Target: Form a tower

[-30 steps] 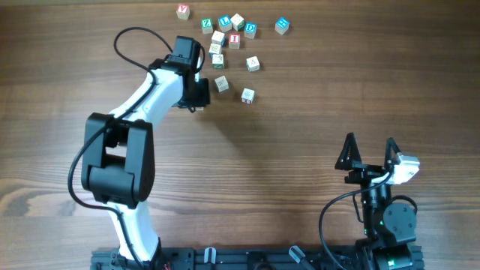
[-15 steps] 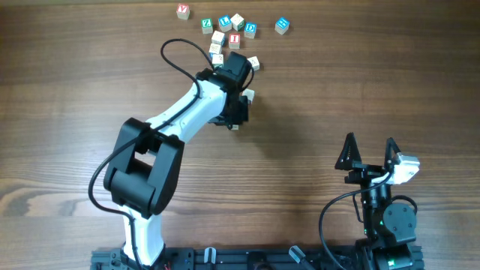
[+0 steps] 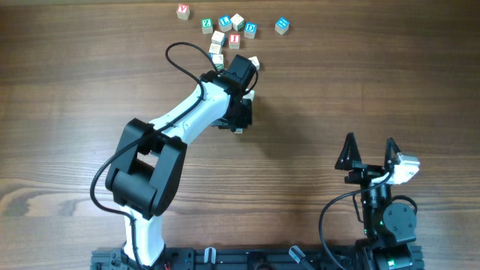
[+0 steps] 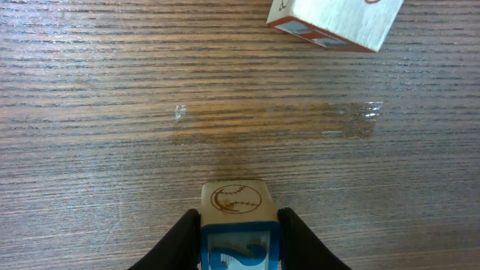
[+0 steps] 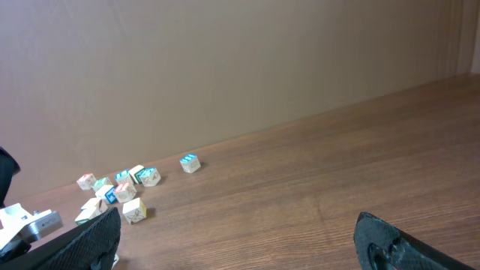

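Table: brown wood-grain table (image 3: 360, 75); the right wrist view shows a plain pale wall behind it.
Tower: we see no tower; the cubes (image 3: 217, 43) at far centre lie flat on the table.
Left gripper (image 4: 238, 219): narrow, clamped on a wooden cube (image 4: 235, 201) with a baseball drawing on top.
Red-edged cube (image 4: 337, 19): far right of the held one, apart.
Loose cubes (image 3: 281, 25): scattered at far centre.
Right gripper (image 3: 369, 140): near right, spread wide, holding nothing.

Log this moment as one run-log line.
left gripper: shut on baseball cube | right gripper: open | tower: none, only loose cubes
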`<state>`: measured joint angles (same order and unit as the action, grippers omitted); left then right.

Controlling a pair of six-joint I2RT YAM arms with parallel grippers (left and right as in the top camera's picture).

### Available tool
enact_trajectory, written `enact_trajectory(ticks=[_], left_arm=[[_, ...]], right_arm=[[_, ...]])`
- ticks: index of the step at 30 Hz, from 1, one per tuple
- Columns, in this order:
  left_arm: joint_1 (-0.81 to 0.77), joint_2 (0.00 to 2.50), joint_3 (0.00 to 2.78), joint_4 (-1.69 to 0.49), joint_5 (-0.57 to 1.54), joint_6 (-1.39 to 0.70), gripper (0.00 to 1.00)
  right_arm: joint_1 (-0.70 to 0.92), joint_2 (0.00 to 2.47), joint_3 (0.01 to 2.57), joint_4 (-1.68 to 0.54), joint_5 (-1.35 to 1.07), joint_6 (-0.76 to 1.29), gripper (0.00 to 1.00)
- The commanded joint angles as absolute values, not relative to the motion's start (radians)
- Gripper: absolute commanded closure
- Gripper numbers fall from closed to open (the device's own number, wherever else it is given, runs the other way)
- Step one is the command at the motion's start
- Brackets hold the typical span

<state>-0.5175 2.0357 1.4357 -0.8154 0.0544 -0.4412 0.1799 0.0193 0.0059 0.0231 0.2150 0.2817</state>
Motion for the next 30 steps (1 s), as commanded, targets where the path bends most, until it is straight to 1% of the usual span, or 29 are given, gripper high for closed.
enact_trajectory(ticks=[1, 2, 5, 8, 11, 13, 16, 24, 25, 28, 30], left_arm=[[-0.525, 2.050, 1.423, -0.824, 0.084, -0.457, 0.73], [-0.525, 2.050, 1.423, -0.824, 0.084, -0.457, 0.73], [-0.525, 2.050, 1.423, -0.828, 0.068, -0.456, 0.66], [-0.525, 2.050, 1.423, -0.835, 0.059, -0.456, 0.64], [-0.525, 2.050, 1.423, -0.847, 0.054, -0.456, 0.68], [-0.525, 2.050, 1.423, -0.865, 0.003, -0.456, 0.70], [-0.525, 2.050, 1.423, -0.886, -0.039, -0.456, 0.70], [-0.525, 2.050, 1.423, -0.896, -0.047, -0.457, 0.71], [-0.524, 2.050, 1.423, -0.896, -0.047, -0.457, 0.68], [-0.518, 2.050, 1.423, -0.896, -0.047, -0.457, 0.65], [-0.514, 2.050, 1.423, -0.896, -0.047, -0.457, 0.57]], right_arm=[[0.176, 0.014, 0.005, 0.028, 0.229, 0.265, 0.00], [0.176, 0.014, 0.005, 0.028, 0.229, 0.265, 0.00], [0.176, 0.014, 0.005, 0.028, 0.229, 0.265, 0.00], [0.176, 0.014, 0.005, 0.028, 0.229, 0.265, 0.00], [0.176, 0.014, 0.005, 0.028, 0.229, 0.265, 0.00], [0.176, 0.014, 0.005, 0.027, 0.229, 0.265, 0.00], [0.176, 0.014, 0.005, 0.028, 0.229, 0.265, 0.00], [0.176, 0.014, 0.005, 0.028, 0.229, 0.265, 0.01], [0.176, 0.014, 0.005, 0.028, 0.229, 0.265, 0.00], [0.176, 0.014, 0.005, 0.028, 0.229, 0.265, 0.00], [0.176, 0.014, 0.005, 0.028, 0.229, 0.265, 0.00]])
